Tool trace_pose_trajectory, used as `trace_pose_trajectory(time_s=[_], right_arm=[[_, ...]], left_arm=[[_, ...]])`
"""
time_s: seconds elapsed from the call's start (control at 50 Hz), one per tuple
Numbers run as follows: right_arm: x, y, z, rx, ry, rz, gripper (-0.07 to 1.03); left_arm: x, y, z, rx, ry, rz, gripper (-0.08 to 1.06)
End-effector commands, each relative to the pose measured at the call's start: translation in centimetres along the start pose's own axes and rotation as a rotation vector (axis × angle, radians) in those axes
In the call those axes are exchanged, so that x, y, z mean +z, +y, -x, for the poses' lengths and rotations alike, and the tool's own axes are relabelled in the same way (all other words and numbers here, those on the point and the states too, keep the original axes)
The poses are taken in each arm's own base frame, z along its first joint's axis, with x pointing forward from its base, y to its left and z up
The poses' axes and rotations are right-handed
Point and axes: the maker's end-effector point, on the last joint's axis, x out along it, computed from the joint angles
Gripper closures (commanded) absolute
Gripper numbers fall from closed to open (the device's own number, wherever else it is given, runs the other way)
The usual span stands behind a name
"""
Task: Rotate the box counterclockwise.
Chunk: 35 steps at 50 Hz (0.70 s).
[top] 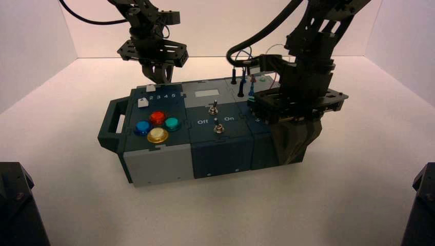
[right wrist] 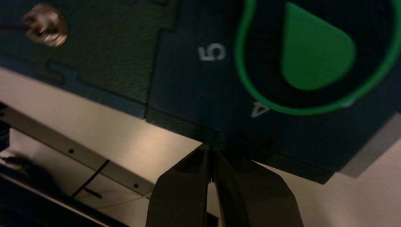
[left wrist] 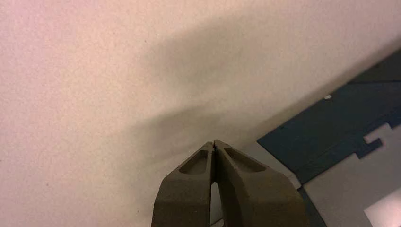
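The box [top: 205,128] sat at centre frame in the high view, its long axis running left to right and already skewed slightly, the left handle end lower in frame than the right end. I judged the rotation to be under way but far from complete: most of the counterclockwise turn was left to do. I had the right gripper [top: 295,141] placed at the near front face of the box's right end, centre right of the frame, with the arm reaching down from the upper right and the wrist pitched steeply downward. In the right wrist view its fingers [right wrist: 184,189] were pressed together, holding nothing, with the tips against the box's edge just below the green knob [right wrist: 314,52] and the printed numerals 5 and 4. I had the left gripper [top: 160,76] at the far edge of the box's left section, upper left of centre, arm hanging near vertical. The left wrist view showed its fingers [left wrist: 246,189] likewise closed and empty, with the tips over the table [left wrist: 94,94] beside the box's rear corner; contact could not be confirmed.
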Motion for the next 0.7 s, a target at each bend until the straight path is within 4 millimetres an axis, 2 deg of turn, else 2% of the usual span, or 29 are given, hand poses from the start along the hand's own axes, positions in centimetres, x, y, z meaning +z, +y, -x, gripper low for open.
trace_pose_trajectory(time_s=[0.02, 0.22, 0.52, 0.7], right_arm=[[2.3, -0.9, 1.0, -0.004, -0.078, -0.021, 0.98], [3.1, -1.4, 1.4, -0.014, -0.091, -0.025, 0.98], [4.6, -4.0, 1.9, -0.038, -0.112, -0.077, 0.99], [5.6, -4.6, 1.8, -0.049, -0.112, -0.079, 0.98]], left_arm=[[-0.7, -1.3, 0.5, -0.010, 0.035, -0.041, 1.01], [-1.3, -1.8, 1.0, -0.014, 0.066, -0.055, 1.01], [-2.6, -3.2, 1.7, -0.028, 0.109, -0.083, 1.01], [-3.5, -3.8, 2.2, -0.032, 0.138, -0.098, 1.01]])
